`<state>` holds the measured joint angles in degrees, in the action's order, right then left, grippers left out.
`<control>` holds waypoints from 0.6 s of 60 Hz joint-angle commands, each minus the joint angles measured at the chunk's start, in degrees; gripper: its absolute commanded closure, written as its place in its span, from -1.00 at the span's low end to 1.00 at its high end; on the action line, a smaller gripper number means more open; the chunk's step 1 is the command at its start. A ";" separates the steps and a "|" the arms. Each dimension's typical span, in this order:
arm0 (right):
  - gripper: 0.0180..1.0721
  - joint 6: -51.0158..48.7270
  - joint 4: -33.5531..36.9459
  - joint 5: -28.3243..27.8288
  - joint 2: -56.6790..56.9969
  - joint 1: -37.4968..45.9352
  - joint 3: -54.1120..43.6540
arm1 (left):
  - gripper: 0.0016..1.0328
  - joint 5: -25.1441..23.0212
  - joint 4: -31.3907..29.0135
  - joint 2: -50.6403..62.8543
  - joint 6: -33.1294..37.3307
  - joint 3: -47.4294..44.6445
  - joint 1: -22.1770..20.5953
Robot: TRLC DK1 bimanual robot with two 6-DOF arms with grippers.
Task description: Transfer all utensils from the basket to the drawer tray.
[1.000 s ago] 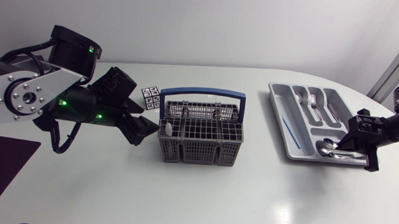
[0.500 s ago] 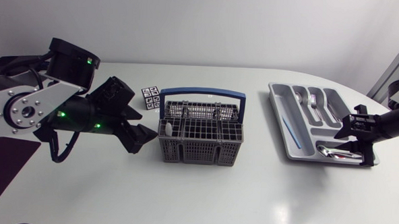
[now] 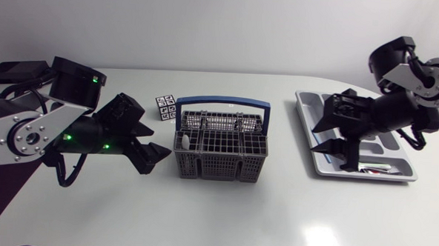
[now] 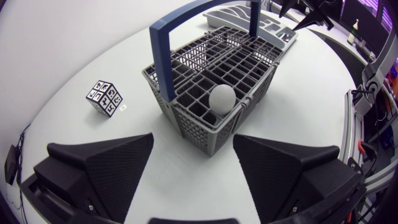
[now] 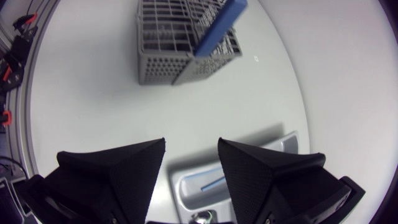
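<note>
The white-handled utensil (image 3: 178,141) stands in the left corner cell of the basket (image 3: 217,169), centre frame. We judge our left gripper (image 3: 156,150), wide open beside it, could snag the mesh wall and drag the basket; our right gripper (image 3: 338,155) hangs empty, fingers spread, over the drawer tray (image 3: 306,112).

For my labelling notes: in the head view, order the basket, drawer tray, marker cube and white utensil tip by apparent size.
1. drawer tray, widest, though the right arm covers part of it
2. basket, close behind
3. marker cube
4. white utensil tip, smallest
</note>
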<state>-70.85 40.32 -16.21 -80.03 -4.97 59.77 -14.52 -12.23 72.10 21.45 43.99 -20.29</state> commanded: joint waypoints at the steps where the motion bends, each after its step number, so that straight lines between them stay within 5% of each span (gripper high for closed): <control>1: -0.22 9.85 1.61 0.30 0.66 -5.93 0.79 | -0.73 -0.15 1.33 -0.99 -0.71 -2.41 0.52; 17: -0.22 33.14 1.17 1.97 -4.35 -21.39 8.00 | -0.74 -2.44 5.90 -0.90 0.26 -5.40 1.22; 36: -0.22 56.35 1.08 0.30 -13.40 -29.92 18.28 | -0.74 -9.03 14.34 -0.90 2.72 -9.89 3.77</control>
<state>-20.60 40.95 -15.18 -91.09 -32.99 75.96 -22.15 0.38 71.66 22.59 36.27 -17.26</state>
